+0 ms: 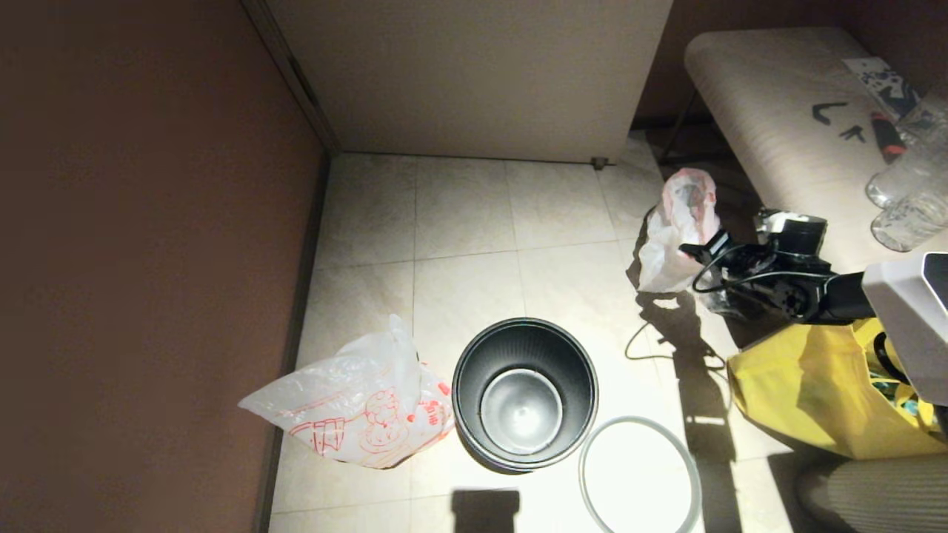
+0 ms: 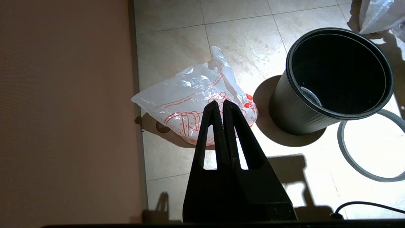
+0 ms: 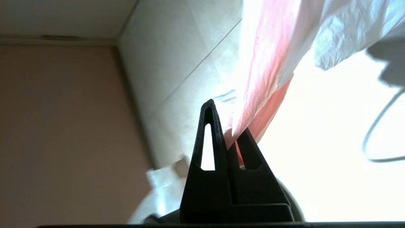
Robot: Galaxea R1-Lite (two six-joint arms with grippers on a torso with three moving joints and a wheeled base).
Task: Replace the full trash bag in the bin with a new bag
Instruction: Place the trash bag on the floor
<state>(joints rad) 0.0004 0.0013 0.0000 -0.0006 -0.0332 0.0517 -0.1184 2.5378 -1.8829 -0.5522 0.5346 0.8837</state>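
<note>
The black bin [image 1: 463, 370] [image 2: 294, 107] stands unlined in the middle of the tiled floor. Its grey ring [image 1: 637, 420] [image 2: 343, 148] lies flat on the floor beside it. The new bag [image 1: 355, 407] [image 2: 186, 101], translucent with a red cartoon drawing, lies crumpled left of the bin by the wall. The full trash bag [image 1: 678, 229] [image 3: 269, 63] is off to the far right. My right gripper [image 1: 696, 250] [image 3: 226, 126] is shut on its pink-red top edge. Shut and holding nothing, my left gripper [image 2: 220, 103] hangs above the new bag; it is outside the head view.
A yellow tote [image 1: 800, 392] sits on the floor at the right, below my right arm. Behind it stands a pale bench [image 1: 770, 96] with clear bottles [image 1: 911, 200]. The shadow of my right arm's cable [image 1: 652, 355] trails across the tiles. A brown wall [image 1: 148, 259] closes the left, a cabinet [image 1: 474, 74] the back.
</note>
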